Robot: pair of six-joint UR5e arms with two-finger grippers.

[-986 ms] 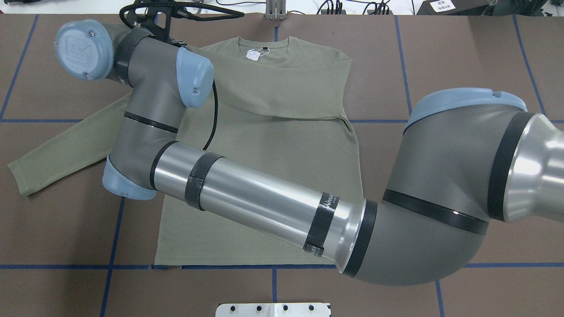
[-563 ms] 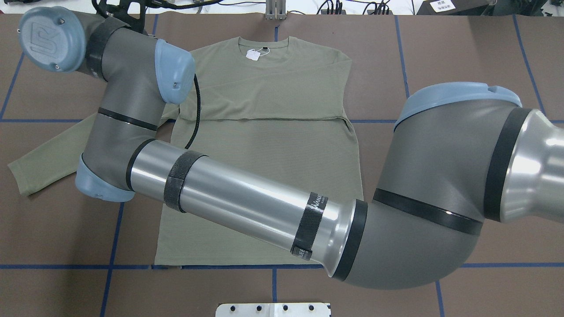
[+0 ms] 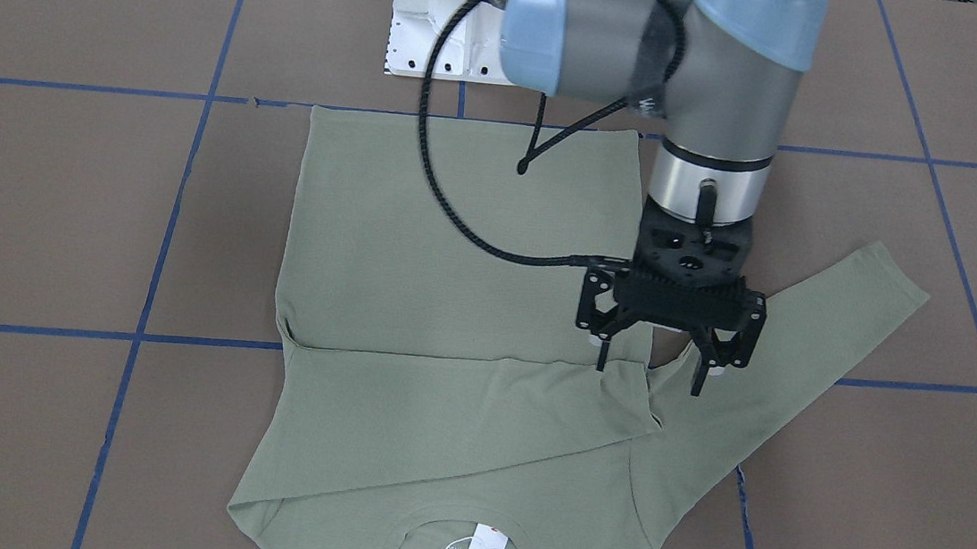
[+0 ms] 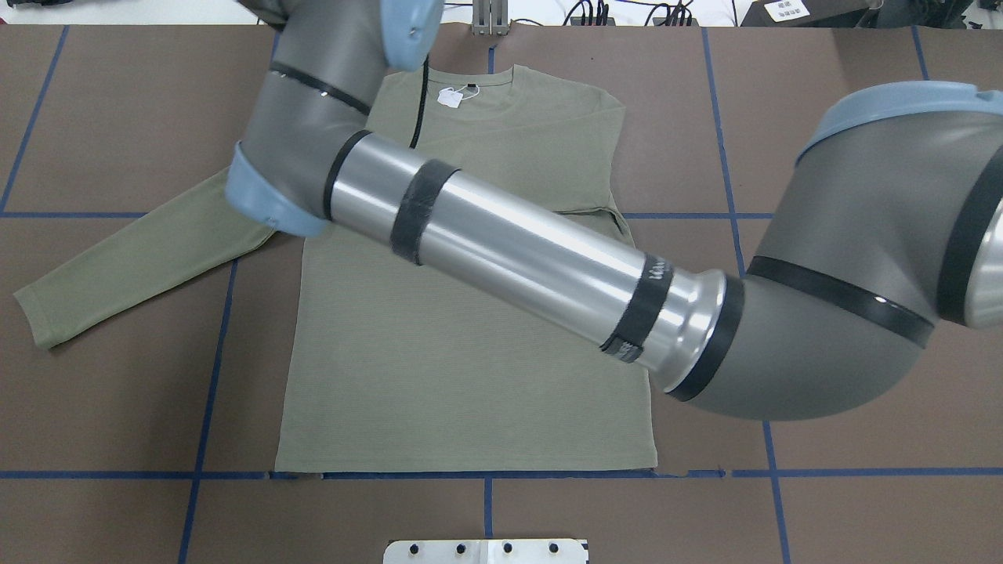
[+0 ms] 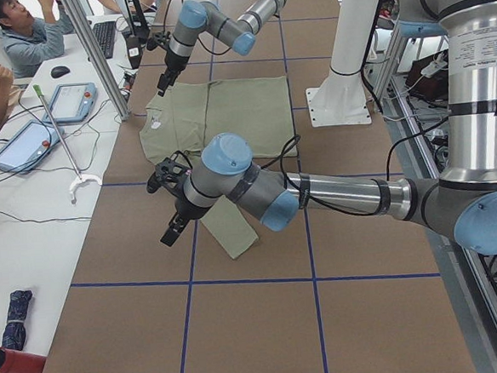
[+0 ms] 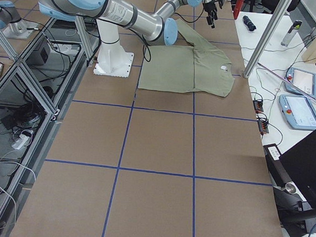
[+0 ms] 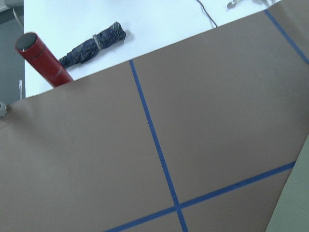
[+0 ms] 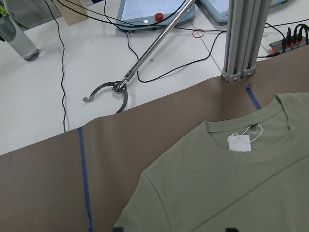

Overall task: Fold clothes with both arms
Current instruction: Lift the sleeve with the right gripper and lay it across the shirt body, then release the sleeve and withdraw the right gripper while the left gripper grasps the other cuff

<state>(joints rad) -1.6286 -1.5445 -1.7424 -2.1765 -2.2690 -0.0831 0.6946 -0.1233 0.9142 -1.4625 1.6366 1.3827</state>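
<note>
Exterior front-facing: right gripper [image 3: 650,368] hangs raised over the shirt [image 3: 452,280], pointing down.
Pincer, right: fingers [image 3: 701,371] spread wide, nothing between them, green cloth shows through the gap.
Spot: above the armpit on the robot's left side, over the cuff end of the folded sleeve [image 3: 458,406].
Overhead: right arm [image 4: 533,258] comes in from the right edge and crosses the shirt body into the left half; wrist runs off the top edge.
Exterior left: left gripper [image 5: 167,235] on the near arm, tilted down over the table [image 5: 258,322], appearing just beside the spread sleeve [image 5: 230,230]; too small here, cannot tell whether it is wide or narrow.
Shirt: flat on the table, hem toward the robot along a blue tape line [image 4: 117,475], collar [image 4: 494,82] toward the operators' side.
Sleeves: folded sleeve lies straight across the chest; spread sleeve stretches flat to the robot's left, slanting back toward the robot.
Tag: white tag [image 3: 488,543] on a string, lying inside the collar.
Right wrist: collar, tag, a metal post [image 8: 244,38] at the table edge, a long grabber tool [image 8: 143,60] on the white bench [image 8: 38,106]; dark bits at the bottom edge are probably the fingertips, too cropped to be sure.
Left wrist: bare table, a tape cross [image 7: 176,209], sliver of green at the right edge; red tube [image 7: 43,60] and folded umbrella [image 7: 94,44] on the white bench.
</note>
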